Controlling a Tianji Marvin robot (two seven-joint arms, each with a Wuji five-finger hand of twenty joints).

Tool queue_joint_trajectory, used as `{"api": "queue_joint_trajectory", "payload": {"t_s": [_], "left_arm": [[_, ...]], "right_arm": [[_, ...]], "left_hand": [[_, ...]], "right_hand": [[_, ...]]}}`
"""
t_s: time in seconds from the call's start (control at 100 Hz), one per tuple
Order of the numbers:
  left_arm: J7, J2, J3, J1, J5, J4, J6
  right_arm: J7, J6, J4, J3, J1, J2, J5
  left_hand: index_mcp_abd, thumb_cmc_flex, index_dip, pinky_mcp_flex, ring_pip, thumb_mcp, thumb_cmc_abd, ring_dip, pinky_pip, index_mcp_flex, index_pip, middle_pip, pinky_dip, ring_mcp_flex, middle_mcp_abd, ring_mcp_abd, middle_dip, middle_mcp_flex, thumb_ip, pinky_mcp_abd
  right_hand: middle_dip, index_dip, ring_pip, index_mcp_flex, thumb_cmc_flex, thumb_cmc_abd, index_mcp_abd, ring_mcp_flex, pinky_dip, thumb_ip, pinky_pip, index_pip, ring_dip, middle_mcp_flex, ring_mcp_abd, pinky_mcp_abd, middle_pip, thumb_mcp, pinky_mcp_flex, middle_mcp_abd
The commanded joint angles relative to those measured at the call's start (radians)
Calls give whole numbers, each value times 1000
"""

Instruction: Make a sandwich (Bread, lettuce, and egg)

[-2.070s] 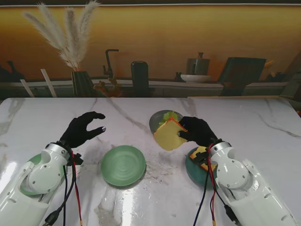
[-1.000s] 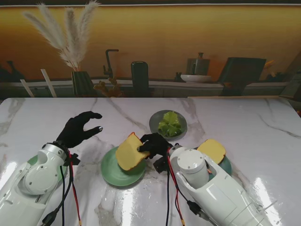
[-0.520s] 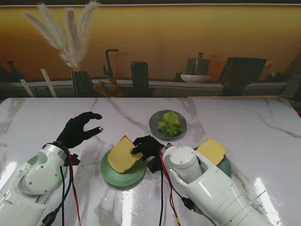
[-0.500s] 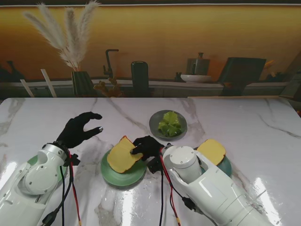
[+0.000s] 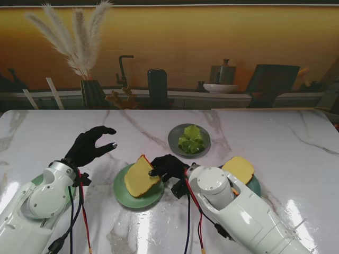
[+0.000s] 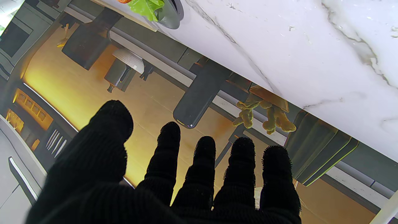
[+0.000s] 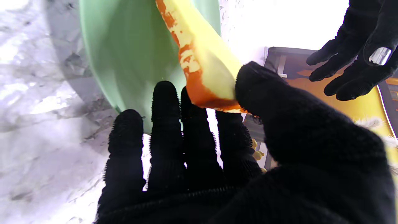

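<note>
A kitchen, or a staged one: a white marble-patterned table [image 5: 275,132] carries food plates, and past its far edge runs a counter with a black tap [image 5: 123,71], a white bowl [image 5: 220,88], a dark ribbed vase of pale pampas grass [image 5: 92,93] and an amber-lit backsplash [image 5: 212,37].

table [image 5: 275,137]: glossy white marble look, grey veins
green plate [image 5: 123,194]: smooth, satin glaze
bread slice [image 5: 139,180]: matt, spongy, rough orange crust
right hand [image 5: 168,167]: black ribbed knit cloth
arm shells [image 5: 241,217]: glossy white plastic
</note>
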Motion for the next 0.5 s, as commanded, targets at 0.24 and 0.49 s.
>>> {"api": "queue_joint_trajectory", "payload": {"t_s": [0.24, 0.49], "left_arm": [[5, -2, 1, -2, -2, -1, 7], [6, -3, 0, -2, -2, 1, 5]], "right_arm": [[35, -47, -22, -14, -9, 5, -46], [74, -98, -22, -20, -7, 28, -102]], "left_hand": [[5, 19, 11, -15, -6, -19, 41, 12, -6, 18, -9, -5, 10, -33, 5, -8, -6, -8, 10, 5], [5, 19, 11, -15, -5, -19, 42, 12, -6, 19, -10, -5, 10, -32, 6, -6, -6, -7, 11, 5]], "right_hand": [[-29, 127, -104, 32, -84, 74, -50, -122, -28, 100, -70, -183, -40, -124, -43, 25, -63, -138, -94, -26], [-83, 120, -272, -55, -165, 90, -84, -249, -47, 35, -158, -266, -125, -256, -81, 23, -179, -188, -200, -31]]}}
